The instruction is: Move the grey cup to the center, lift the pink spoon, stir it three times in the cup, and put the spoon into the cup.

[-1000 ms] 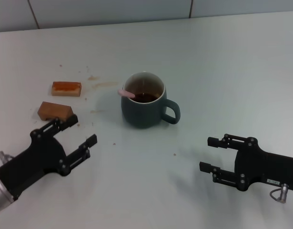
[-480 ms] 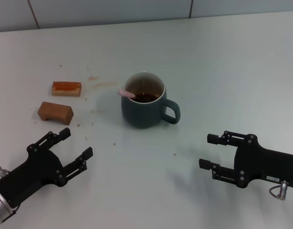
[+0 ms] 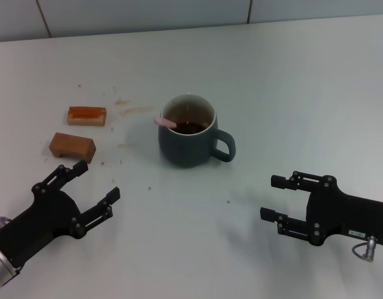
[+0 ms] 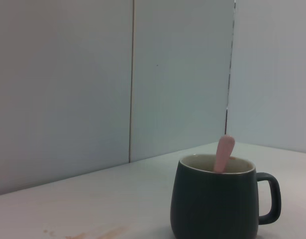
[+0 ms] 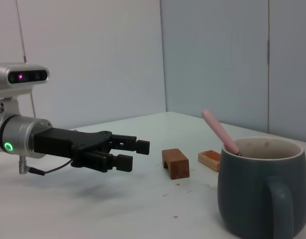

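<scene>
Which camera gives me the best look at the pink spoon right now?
The right wrist view: the pink spoon leans out of the grey cup, its handle clear in profile. The head view shows only a short pink tip over the rim; the left wrist view, just the handle end.

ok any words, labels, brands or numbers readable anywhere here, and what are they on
None can be read.
Small pale label on the right black end effector, head view: too small and blurred to read.
Left black end effector: no print shows.
Stout dark blue-grey ceramic mug, slim pale pink spoon standing in it, two brown rectangular blocks, white table: no markings visible.
</scene>
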`<act>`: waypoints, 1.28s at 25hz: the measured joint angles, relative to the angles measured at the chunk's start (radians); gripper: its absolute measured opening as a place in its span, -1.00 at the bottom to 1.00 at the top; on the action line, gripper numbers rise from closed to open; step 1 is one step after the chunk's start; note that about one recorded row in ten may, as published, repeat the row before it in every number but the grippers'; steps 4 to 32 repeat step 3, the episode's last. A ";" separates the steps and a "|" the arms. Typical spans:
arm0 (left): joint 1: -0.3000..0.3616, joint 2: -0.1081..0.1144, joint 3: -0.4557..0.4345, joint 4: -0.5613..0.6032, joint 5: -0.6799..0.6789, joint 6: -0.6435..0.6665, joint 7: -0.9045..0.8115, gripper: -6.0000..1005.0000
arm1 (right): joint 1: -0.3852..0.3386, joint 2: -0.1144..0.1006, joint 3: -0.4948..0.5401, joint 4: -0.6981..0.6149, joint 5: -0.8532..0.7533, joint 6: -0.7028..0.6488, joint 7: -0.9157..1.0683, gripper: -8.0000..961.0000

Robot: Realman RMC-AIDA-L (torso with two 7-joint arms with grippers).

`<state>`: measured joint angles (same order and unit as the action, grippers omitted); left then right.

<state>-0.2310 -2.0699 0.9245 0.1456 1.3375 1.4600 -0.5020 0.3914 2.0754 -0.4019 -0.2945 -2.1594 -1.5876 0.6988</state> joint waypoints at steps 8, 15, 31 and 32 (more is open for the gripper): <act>-0.002 0.000 0.000 0.000 0.000 0.000 0.000 0.66 | 0.000 0.000 0.000 0.000 0.000 0.000 0.000 0.34; -0.002 0.000 0.000 0.000 0.000 0.000 0.000 0.66 | 0.000 0.000 0.000 0.000 0.000 0.000 0.000 0.34; -0.002 0.000 0.000 0.000 0.000 0.000 0.000 0.66 | 0.000 0.000 0.000 0.000 0.000 0.000 0.000 0.34; -0.002 0.000 0.000 0.000 0.000 0.000 0.000 0.66 | 0.000 0.000 0.000 0.000 0.000 0.000 0.000 0.34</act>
